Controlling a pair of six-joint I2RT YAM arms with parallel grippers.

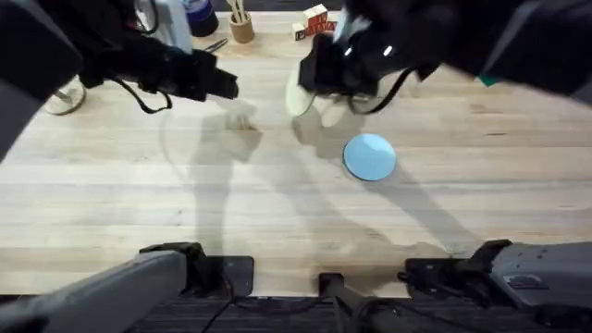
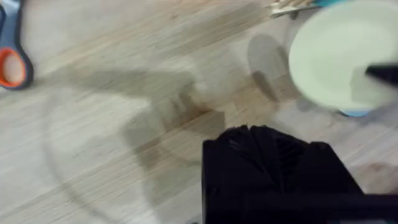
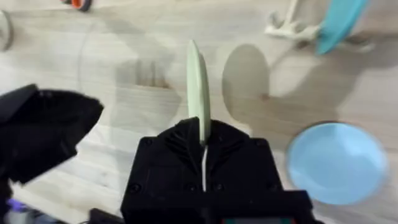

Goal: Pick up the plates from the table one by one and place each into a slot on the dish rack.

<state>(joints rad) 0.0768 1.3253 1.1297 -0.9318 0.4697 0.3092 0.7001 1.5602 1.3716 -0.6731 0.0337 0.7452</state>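
Above the counter [image 1: 139, 194], the right claw [image 3: 202, 146] pinches the cream plate [image 3: 198, 84] edge-on by its rim, while the blue plate [image 1: 370, 156] lies flat nearby. Both look light, stiff and slick, best gripped at the rim. The left claw [image 1: 227, 86] is shut.

Overhead, my right gripper [image 1: 319, 79] was a dark blur, hiding the far edge of the cream plate [image 1: 298, 92]; I could not resolve the dish rack [image 1: 242, 113], mostly hidden beneath my right gripper. In the left wrist view, the scissors [image 2: 11, 59] were cut off by the edge, and the jaws stood shut.
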